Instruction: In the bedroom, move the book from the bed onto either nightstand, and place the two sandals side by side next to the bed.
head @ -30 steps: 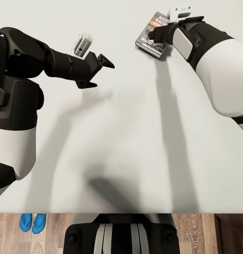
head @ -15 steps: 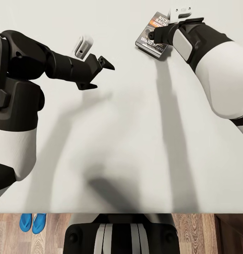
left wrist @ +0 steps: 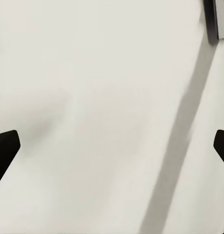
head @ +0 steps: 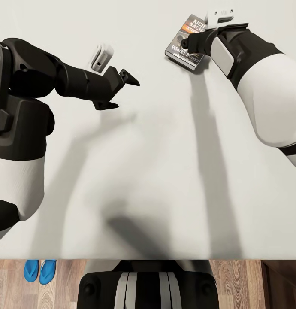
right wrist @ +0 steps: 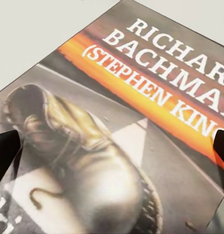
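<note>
I am reading the scene from left to right. At the near edge, on the brown wood-plank floor [head: 234, 279], the two bright blue plastic sandals [head: 39, 271] are lying side by side just off the pale grey-white mattress of the bed [head: 156, 171]; that half of the task is looking done, as far as I can judge. My black left gripper [head: 119, 90] is hanging over bare mattress with its fingers spread and nothing between them, well apart from the book. The thin dark-covered paperback book with the orange band and white "RICHARD BACHMAN" title [head: 187, 46] is lying flat on the mattress, not yet moved; a dark wooden piece of furniture, likely the nightstand, is appearing at the bottom right corner. My right gripper [right wrist: 112, 146] is hovering directly over its cover, fingertips wide at either side, released and grasping nothing.
</note>
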Controlling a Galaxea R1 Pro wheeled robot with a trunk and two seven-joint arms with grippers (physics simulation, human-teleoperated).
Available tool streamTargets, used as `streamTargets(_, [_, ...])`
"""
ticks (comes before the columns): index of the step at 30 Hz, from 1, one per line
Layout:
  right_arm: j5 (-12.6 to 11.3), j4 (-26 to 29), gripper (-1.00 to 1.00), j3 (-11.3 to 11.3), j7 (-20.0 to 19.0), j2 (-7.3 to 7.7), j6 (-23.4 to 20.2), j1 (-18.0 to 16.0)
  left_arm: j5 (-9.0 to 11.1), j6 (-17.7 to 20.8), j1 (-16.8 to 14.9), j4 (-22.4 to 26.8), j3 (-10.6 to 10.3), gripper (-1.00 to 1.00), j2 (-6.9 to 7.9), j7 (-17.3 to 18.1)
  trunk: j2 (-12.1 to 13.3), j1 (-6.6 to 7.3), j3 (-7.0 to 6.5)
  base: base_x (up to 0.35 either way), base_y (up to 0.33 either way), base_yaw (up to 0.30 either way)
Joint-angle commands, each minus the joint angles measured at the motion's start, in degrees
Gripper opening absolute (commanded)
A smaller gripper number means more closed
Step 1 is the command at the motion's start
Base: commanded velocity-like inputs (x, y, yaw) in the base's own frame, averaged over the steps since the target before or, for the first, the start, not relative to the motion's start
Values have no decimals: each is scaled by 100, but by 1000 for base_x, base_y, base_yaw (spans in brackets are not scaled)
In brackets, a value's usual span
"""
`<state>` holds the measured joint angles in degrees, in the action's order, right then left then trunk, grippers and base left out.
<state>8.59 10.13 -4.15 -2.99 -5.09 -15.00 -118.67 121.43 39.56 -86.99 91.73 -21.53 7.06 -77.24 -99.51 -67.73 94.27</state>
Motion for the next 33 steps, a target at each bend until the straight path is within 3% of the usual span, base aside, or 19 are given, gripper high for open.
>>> streamTargets(1, [96,-310,100,-68,-17,-1,-33,10,21,52,-5,3,-2,100,4,-37,-1,-1,3,0,0,0])
streamTargets(18, [98,-304,100,-78,-17,-8,-30,54,21,52,1,3,5,100,3,-35,-1,-1,3,-116,-18,0])
streamTargets(33, [107,-267,100,-78,-17,-17,-34,8,21,52,7,3,8,100,0,-21,-1,-1,3,-24,-4,0])
